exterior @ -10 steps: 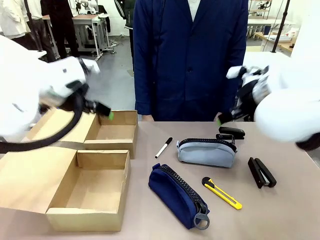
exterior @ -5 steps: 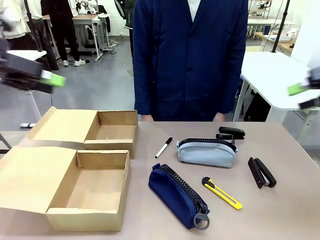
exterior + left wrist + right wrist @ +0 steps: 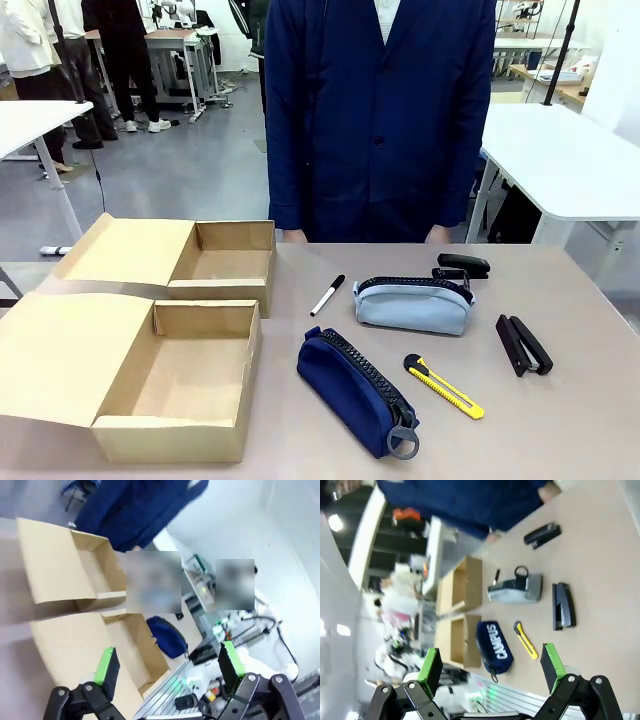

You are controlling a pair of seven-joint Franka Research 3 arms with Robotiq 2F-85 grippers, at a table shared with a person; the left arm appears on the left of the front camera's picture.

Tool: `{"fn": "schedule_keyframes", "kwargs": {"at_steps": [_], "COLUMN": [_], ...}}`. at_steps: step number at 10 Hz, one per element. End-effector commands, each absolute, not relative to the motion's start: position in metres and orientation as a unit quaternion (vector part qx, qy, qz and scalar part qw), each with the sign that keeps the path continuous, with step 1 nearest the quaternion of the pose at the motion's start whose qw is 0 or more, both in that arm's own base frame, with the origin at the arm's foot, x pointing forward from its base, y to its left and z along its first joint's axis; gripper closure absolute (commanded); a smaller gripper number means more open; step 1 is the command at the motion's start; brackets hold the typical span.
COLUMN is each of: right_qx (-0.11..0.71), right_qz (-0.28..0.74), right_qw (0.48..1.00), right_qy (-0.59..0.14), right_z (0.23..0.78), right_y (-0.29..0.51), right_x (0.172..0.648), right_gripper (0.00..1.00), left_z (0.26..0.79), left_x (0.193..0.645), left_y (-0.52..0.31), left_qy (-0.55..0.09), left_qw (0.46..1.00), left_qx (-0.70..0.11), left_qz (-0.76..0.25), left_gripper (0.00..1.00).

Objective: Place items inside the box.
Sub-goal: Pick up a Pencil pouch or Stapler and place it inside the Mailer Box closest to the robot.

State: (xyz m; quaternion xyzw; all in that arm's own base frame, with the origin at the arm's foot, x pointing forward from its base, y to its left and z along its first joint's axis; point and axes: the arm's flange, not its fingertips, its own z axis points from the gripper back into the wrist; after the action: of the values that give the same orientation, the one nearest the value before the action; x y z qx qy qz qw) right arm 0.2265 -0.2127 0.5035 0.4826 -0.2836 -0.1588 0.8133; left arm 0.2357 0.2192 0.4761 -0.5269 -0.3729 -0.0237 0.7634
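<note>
Boxes: two, cardboard, flaps open, on the left of the table [image 3: 580,420]; near box [image 3: 170,440], far box [image 3: 215,292] just behind it.
Pencil cases: two; navy zip pencil case [image 3: 355,390] nearest, right of the near box; grey zip pencil case [image 3: 412,305] behind it.
Knife: one yellow-black utility knife [image 3: 443,385], beside the navy case.
Staplers: two, black; near stapler [image 3: 523,345] at right, far stapler [image 3: 462,265] behind the grey case.
Marker: one white marker [image 3: 327,295], between far box and grey case.
Person: one person [image 3: 380,120], navy coat, at the far edge.
Claws: two; left claw [image 3: 167,662] and right claw [image 3: 490,665], both spread wide, gripping nothing.
</note>
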Motion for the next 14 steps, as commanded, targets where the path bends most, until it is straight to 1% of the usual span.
{"fn": "schedule_keyframes", "kwargs": {"at_steps": [1, 2, 3, 10, 11, 12, 13, 14], "right_qx": [0.515, 0.495, 0.498, 0.498, 0.494, 0.455, 0.388, 0.297], "right_qz": [-0.191, -0.212, -0.190, -0.190, -0.202, -0.162, -0.104, -0.040], "right_qw": [0.779, 0.779, 0.795, 0.795, 0.799, 0.822, 0.858, 0.898], "right_qy": [-0.302, -0.321, -0.291, -0.291, -0.278, -0.302, -0.319, -0.322], "right_z": [0.480, 0.466, 0.489, 0.489, 0.490, 0.500, 0.513, 0.519], "right_y": [-0.229, -0.238, -0.229, -0.229, -0.226, -0.204, -0.168, -0.131], "right_x": [0.238, 0.241, 0.224, 0.224, 0.222, 0.232, 0.250, 0.269], "right_gripper": [0.00, 0.00, 0.00, 0.00, 0.00, 0.00, 0.00, 0.00], "left_z": [0.427, 0.425, 0.464, 0.464, 0.464, 0.464, 0.464, 0.464], "left_x": [0.200, 0.205, 0.226, 0.226, 0.226, 0.226, 0.226, 0.226], "left_y": [0.158, 0.140, 0.239, 0.239, 0.239, 0.239, 0.239, 0.239], "left_qy": [-0.430, -0.440, -0.393, -0.393, -0.393, -0.393, -0.393, -0.393], "left_qw": [0.716, 0.713, 0.744, 0.744, 0.744, 0.744, 0.744, 0.744], "left_qx": [-0.550, -0.546, -0.540, -0.540, -0.540, -0.540, -0.540, -0.540], "left_qz": [0.022, 0.023, 0.014, 0.014, 0.014, 0.014, 0.014, 0.014], "left_gripper": [0.00, 0.00, 0.00, 0.00, 0.00, 0.00, 0.00, 0.00]}}
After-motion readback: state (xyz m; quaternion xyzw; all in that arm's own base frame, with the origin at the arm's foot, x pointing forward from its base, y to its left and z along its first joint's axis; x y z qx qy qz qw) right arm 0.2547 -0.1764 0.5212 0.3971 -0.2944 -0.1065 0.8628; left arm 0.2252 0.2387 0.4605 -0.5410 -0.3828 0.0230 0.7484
